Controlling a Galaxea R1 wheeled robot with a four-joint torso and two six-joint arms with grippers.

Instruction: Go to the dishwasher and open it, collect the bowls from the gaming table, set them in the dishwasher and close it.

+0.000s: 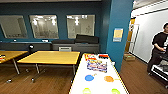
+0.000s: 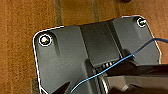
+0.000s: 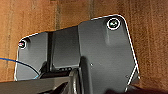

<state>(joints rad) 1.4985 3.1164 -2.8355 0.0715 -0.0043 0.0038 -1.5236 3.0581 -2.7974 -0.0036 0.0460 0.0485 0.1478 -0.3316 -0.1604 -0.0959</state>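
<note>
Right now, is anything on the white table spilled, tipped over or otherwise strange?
Nothing stands out. The blue bowl, orange bowl, yellow bowl and green bowl sit apart on the gaming table, with no visible spill.

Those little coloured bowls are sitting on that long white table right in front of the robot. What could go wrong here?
The green bowl sits close to the gaming table's right edge, so a clumsy reach might knock it to the floor. The colourful packets lying just behind the blue bowl and orange bowl could get pushed about. A person stands near on the right, where a turning robot might come close.
</note>
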